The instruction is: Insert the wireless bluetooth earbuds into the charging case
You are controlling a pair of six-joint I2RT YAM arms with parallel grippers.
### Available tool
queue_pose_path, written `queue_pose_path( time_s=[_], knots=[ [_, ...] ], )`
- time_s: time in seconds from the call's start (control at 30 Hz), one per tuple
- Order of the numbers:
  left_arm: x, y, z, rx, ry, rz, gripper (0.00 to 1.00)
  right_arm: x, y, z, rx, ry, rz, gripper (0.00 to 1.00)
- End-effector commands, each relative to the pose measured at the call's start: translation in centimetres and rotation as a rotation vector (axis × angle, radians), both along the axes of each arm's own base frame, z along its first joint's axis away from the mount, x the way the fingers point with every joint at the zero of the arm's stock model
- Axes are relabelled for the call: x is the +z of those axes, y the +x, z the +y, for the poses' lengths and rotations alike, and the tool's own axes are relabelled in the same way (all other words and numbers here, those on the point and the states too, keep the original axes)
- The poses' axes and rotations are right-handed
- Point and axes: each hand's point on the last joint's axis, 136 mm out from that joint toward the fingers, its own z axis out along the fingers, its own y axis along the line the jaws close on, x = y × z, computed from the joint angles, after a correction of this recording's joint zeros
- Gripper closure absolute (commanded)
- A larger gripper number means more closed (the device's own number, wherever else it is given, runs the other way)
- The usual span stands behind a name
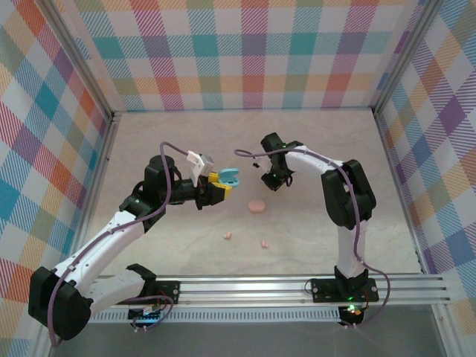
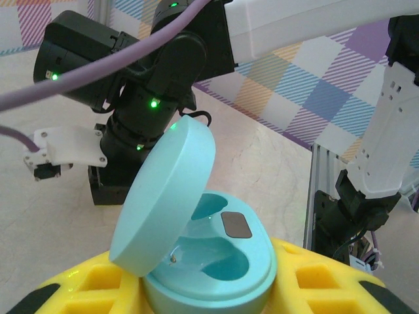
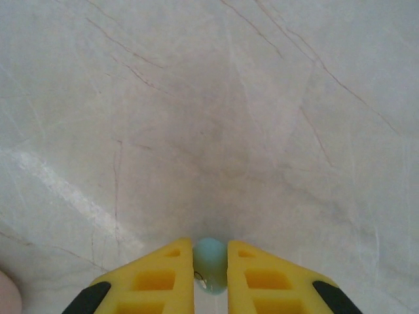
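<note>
My left gripper (image 1: 216,187) (image 2: 209,297) is shut on the round light blue charging case (image 1: 227,178) (image 2: 216,252), held above the table with its lid (image 2: 163,193) hinged open. Both wells in the case hold nothing. To its right, my right gripper (image 1: 269,181) (image 3: 211,244) is part open, with a light blue earbud (image 3: 211,265) between the yellow fingers (image 3: 163,275) just above the tabletop. Two pale pink earbuds (image 1: 227,236) (image 1: 263,243) lie on the table nearer the arm bases.
A round pink case (image 1: 256,205) lies shut on the table between the grippers and the pink earbuds; its edge (image 3: 8,291) appears in the right wrist view's lower left corner. Checked walls enclose the table. A metal rail (image 1: 297,286) runs along the near edge.
</note>
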Motion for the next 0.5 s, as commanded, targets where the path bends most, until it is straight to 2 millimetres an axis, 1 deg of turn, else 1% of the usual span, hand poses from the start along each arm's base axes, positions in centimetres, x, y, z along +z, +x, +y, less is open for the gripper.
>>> queue_pose_path(
  time_s=[0.0,0.07,0.17,0.3,0.47],
  knots=[
    [1.0,-0.4,0.1,-0.01,-0.02,-0.045,0.77,2.4,-0.5,0.2,-0.069,0.084,0.024,0.85],
    [1.0,-0.5,0.2,-0.008,-0.02,-0.047,0.77,2.9,-0.5,0.1,-0.102,0.114,0.038,0.85],
    [1.0,-0.5,0.3,-0.002,-0.019,-0.051,0.77,4.4,-0.6,0.0,-0.168,0.202,0.063,0.85],
    [1.0,-0.4,0.2,-0.001,-0.022,-0.055,0.77,7.7,-1.0,-0.1,-0.22,0.326,0.059,0.85],
    [1.2,-0.2,0.0,-0.008,-0.03,-0.065,0.77,12.7,-3.0,0.7,-0.231,0.463,0.056,0.84]
  ],
)
